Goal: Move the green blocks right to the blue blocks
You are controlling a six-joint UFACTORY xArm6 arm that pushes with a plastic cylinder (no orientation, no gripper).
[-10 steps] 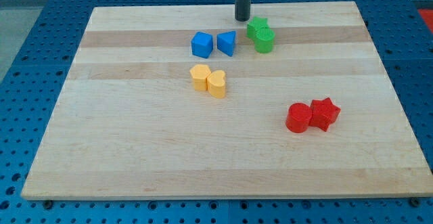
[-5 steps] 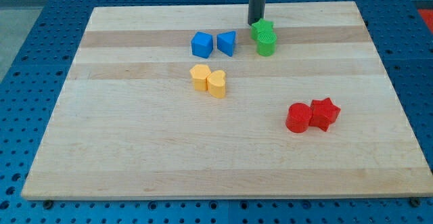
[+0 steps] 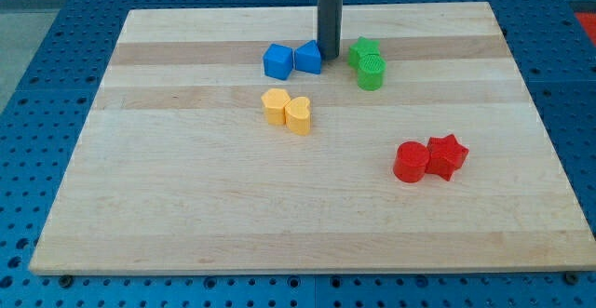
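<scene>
1. Since I'm going front to back: nearest the view's bottom on the wooden board (image 3: 186,206) sat a red round block (image 3: 410,162) touching a red star (image 3: 447,155), over on the view's right. Neither mattered for this job.
2. Further up, left of centre, a yellow block (image 3: 275,106) and a yellow heart (image 3: 298,115) were pressed together. They were also bystanders, well clear of the action.
3. Near the view's top was the real business. A blue cube (image 3: 277,61) and a blue wedge-ish block (image 3: 308,59) stood side by side, touching.
4. My tip (image 3: 329,58) was parked right against the right side of that blue wedge, or just beside it; I couldn't tell which. It's a plain rod with no jaws, so it had nothing to open or close and it held nothing.
5. Just right of the tip, with a small gap, were the two green blocks: the far green block (image 3: 363,51) and the near green block (image 3: 371,72), touching each other. The far one was a star and the near one was round.
6. My read: the greens were already near the blues but not snug, and the tip sat in the gap between them.
7. The next move probably called for backing out, circling to the greens' right side and nudging them left without knocking the blues.
8. Containers: none on the board, so there was nothing to report there.
</scene>
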